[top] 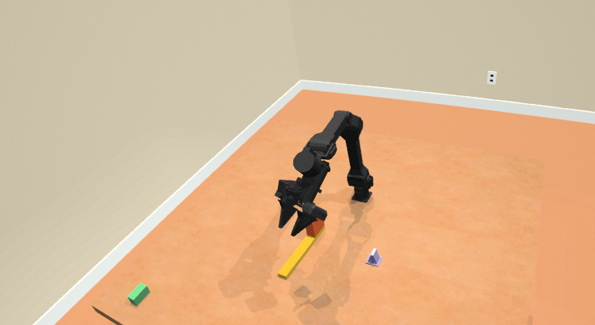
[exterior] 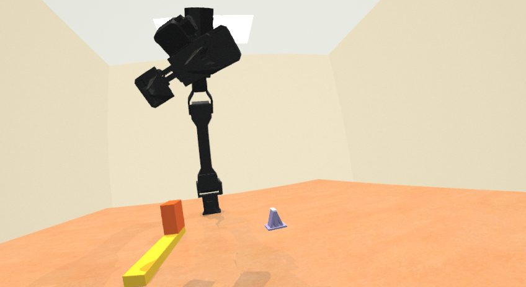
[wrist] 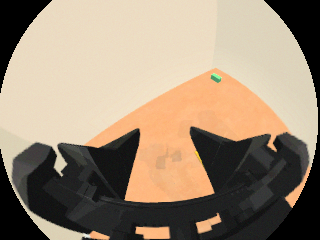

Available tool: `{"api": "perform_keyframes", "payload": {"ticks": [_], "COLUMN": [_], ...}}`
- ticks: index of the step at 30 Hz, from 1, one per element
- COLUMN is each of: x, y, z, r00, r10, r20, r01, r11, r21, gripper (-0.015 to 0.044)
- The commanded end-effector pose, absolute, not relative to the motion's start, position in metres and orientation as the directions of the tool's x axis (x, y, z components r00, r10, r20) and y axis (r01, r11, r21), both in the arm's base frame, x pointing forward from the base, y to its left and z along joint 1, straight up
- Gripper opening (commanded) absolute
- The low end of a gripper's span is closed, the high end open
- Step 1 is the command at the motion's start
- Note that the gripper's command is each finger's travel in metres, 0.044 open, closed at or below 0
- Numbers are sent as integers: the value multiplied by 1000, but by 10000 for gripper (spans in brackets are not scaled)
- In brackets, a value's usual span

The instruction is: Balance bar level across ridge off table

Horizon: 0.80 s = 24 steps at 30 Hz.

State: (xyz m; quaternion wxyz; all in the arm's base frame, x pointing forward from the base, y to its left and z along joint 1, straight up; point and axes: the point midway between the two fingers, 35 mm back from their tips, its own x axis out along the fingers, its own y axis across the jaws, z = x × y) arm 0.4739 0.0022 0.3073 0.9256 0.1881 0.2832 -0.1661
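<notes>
On the table's left a green block (top: 138, 293) lies clear; mid-table the end effector (top: 295, 227), wide and holding nothing, hangs beside the orange block (top: 315, 227) capping the bar (top: 301, 250). Descending there could knock that block or grip off-centre, tipping the bar off the ridge (top: 374, 257), well apart at right

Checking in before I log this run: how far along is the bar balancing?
Nothing is done yet: the long yellow bar lies flat on the floor with the orange block standing on its far end. The open black gripper is above the bar, holding nothing. Grasping, carrying to the small purple ridge and releasing remain.
</notes>
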Motion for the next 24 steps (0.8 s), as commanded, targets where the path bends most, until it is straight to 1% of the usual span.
{"api": "perform_keyframes", "payload": {"ticks": [1, 7, 12, 17, 22, 24], "x": [462, 431, 400, 366, 330, 321], "y": [-14, -41, -58, -71, -80, -81], "z": [278, 242, 219, 201, 189, 187], "r00": [696, 535, 385, 227, 70, 30], "r10": [-201, -189, -158, -106, -32, -9], "r20": [-689, -823, -909, -968, -997, -1000], "r01": [401, 338, 256, 163, 76, 55], "r11": [905, 941, 965, 984, 997, 998], "r21": [141, 3, -60, -70, -27, -8], "gripper": [315, 315, 315, 315, 315, 315]}}
